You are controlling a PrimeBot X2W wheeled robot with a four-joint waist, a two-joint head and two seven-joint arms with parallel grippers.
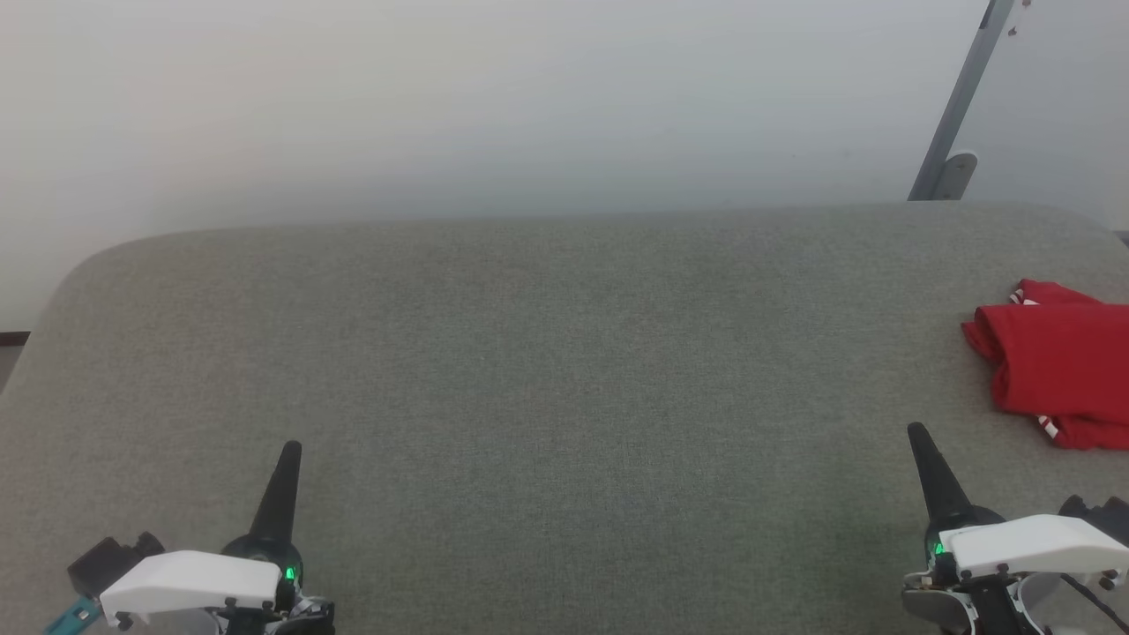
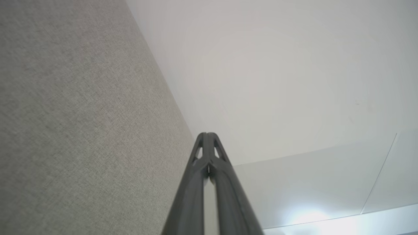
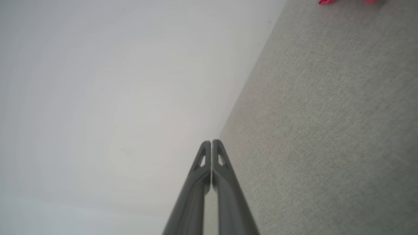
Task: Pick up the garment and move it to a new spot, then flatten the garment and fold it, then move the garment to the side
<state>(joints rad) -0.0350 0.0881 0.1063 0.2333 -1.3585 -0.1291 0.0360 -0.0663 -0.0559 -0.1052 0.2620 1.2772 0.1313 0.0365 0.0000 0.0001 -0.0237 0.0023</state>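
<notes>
Both our left gripper (image 1: 289,451) and right gripper (image 1: 919,434) sit pressed together, empty, by the near edge of the tabletop (image 1: 529,370); the garment (image 1: 1054,366) lies bundled at its right edge. Seemingly set aside; we should avoid brushing it.

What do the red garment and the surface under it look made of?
The garment: soft matte knit, probably jersey; it lies in rounded folds. The surface: matte grey woven fabric, fine heathered weave visible close up; rounded corners hint at padding.
</notes>
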